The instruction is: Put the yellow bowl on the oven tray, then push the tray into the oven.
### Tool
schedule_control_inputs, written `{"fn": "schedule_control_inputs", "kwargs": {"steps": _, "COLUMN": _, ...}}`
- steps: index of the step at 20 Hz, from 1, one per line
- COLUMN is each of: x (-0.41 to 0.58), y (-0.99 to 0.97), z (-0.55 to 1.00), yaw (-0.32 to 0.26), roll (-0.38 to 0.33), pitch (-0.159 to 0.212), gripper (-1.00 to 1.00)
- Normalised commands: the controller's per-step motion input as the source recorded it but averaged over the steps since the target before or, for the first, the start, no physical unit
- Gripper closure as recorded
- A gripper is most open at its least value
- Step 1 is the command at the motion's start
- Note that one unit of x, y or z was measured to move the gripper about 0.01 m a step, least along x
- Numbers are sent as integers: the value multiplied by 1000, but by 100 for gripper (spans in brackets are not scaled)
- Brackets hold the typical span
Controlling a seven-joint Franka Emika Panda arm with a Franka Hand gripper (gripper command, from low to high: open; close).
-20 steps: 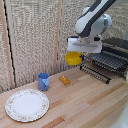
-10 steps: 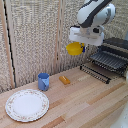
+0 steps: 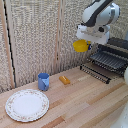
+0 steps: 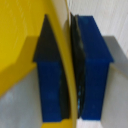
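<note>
The yellow dish (image 3: 80,46) hangs in the air well above the wooden table, left of the oven in the exterior view. My grabber (image 3: 88,46) is shut on its rim under the white arm. In the wrist view the blue fingertips (image 4: 92,75) pinch the yellow dish's thin rim (image 4: 67,75) between them, with the yellow bowl wall (image 4: 20,30) filling one side. The baking sheet (image 3: 104,62) is a dark ridged tray sticking out of the oven (image 3: 117,52) front at the exterior view's right, lower than the dish and further right.
A blue cup (image 3: 44,81) and a small orange oblong piece (image 3: 64,79) sit on the wooden table (image 3: 85,105). A large white patterned-rim plate (image 3: 27,105) lies at the exterior view's front left. A woven screen stands behind.
The grabber has risen with the yellow dish and shifted slightly toward the oven side. The other objects have not moved.
</note>
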Motion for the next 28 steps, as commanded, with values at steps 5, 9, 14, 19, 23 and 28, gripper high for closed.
{"fn": "schedule_control_inputs", "kwargs": {"steps": 5, "x": 90, "y": -849, "z": 77, "yaw": -113, "roll": 12, "pitch": 0, "gripper": 100}}
{"fn": "schedule_control_inputs", "kwargs": {"steps": 9, "x": 25, "y": -811, "z": 76, "yaw": -138, "roll": 1, "pitch": 0, "gripper": 100}}
{"fn": "schedule_control_inputs", "kwargs": {"steps": 14, "x": 0, "y": -749, "z": 21, "yaw": -167, "roll": 0, "pitch": 0, "gripper": 100}}
{"fn": "schedule_control_inputs", "kwargs": {"steps": 19, "x": 0, "y": -796, "z": 0, "yaw": -143, "roll": 10, "pitch": 0, "gripper": 100}}
{"fn": "schedule_control_inputs", "kwargs": {"steps": 23, "x": 0, "y": -834, "z": -1, "yaw": -119, "roll": 25, "pitch": 0, "gripper": 100}}
{"fn": "schedule_control_inputs", "kwargs": {"steps": 28, "x": 0, "y": -740, "z": -4, "yaw": -93, "roll": 30, "pitch": 0, "gripper": 100}}
